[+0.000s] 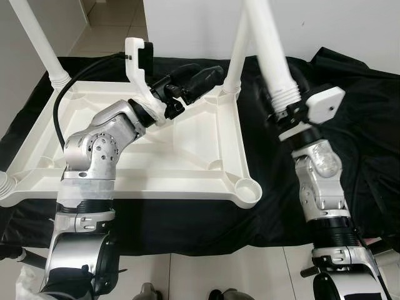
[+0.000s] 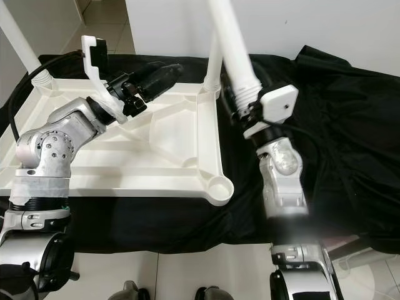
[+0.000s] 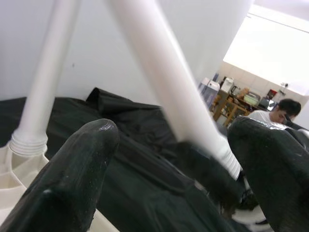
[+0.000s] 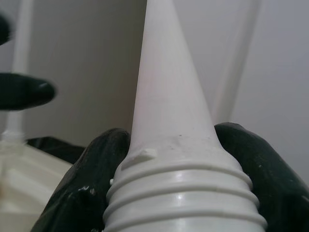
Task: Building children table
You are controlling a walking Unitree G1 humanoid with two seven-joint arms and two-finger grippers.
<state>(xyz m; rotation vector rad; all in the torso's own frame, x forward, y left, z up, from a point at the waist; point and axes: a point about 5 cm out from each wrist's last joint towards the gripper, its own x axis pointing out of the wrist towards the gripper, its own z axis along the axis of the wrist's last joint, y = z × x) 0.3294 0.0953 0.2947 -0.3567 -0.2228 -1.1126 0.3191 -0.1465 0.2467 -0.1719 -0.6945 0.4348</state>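
Right tool (image 2: pixel 240 103) clamped on the threaded end of a loose white table leg (image 2: pixel 230 44), held upright over black cloth (image 2: pixel 350 125). Beside it, upturned white tabletop (image 1: pixel 187 156) with three legs (image 1: pixel 234 56) already screwed in. Left tool (image 1: pixel 200 80) hovering above the tabletop's far edge, fingers (image 3: pixel 72 183) apart, apparently empty.

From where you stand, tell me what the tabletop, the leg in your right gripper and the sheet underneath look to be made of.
Tabletop: likely moulded plastic, off-white with a soft sheen; ribs and round corner sockets are cast in.
Leg held by the right gripper: the same smooth white plastic, by its moulded screw threads.
Sheet: black fabric, matte, lying in creases and folds; the weave is not discernible.
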